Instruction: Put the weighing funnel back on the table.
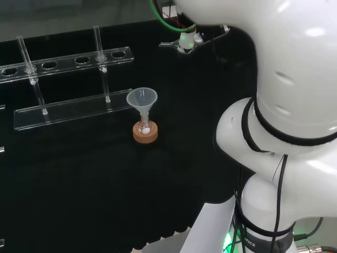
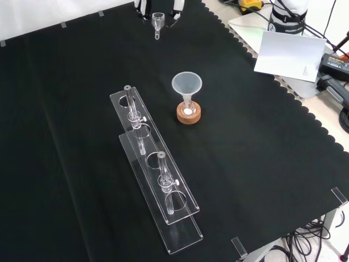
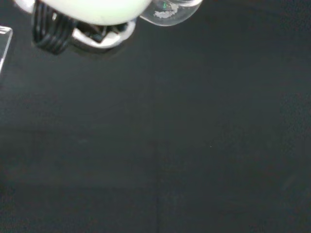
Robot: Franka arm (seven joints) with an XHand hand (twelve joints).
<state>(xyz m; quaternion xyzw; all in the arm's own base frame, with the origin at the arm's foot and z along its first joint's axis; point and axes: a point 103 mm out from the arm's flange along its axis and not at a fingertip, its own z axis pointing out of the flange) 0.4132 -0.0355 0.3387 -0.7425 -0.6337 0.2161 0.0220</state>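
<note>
Black cloth covers the counter (image 2: 82, 82). At its far edge in the front view, the weighing funnel (image 2: 158, 21) sits between the fingers of the robot hand (image 2: 143, 7), which appear closed on its cup. Its short stem, the long axis, points away from the palm down toward the cloth. The stem does not touch the cloth. Past the stem tip, well apart from the robot hand, a big funnel (image 2: 187, 84) stands in a flask on a cork ring (image 2: 189, 114); a clear rack (image 2: 155, 180) lies farther out. Setting down likely means lowering onto the bare cloth beneath the palm.
</note>
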